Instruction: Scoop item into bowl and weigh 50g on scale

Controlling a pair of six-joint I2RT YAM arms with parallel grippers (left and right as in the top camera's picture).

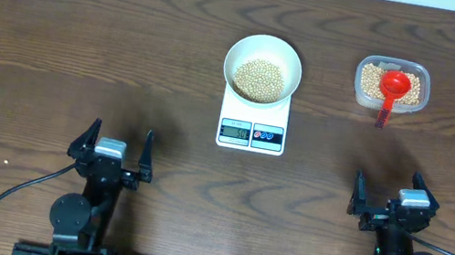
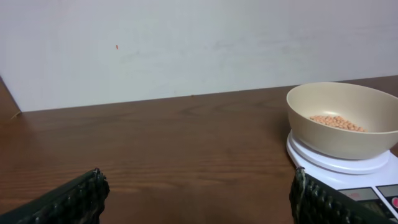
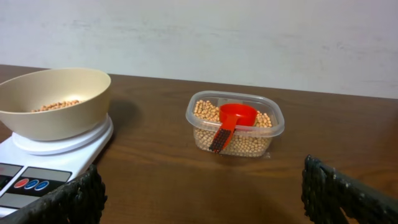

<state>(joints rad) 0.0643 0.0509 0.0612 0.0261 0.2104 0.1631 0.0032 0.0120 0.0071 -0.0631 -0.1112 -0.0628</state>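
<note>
The left claw (image 1: 123,131) and right claw (image 1: 389,178) are both hanging spread and empty at the counter's near edge. Beans (image 1: 260,79) are lying in the bowl (image 1: 265,49) on the scale (image 1: 235,110), with more filling the tub (image 1: 361,83) to the right. They're probably light, hard and prone to rolling, so I'd be taking the red scoop (image 1: 394,83) by its ribbed handle.

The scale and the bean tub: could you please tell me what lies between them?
Nothing: bare wooden table separates scale from tub, clearest overhead.
</note>
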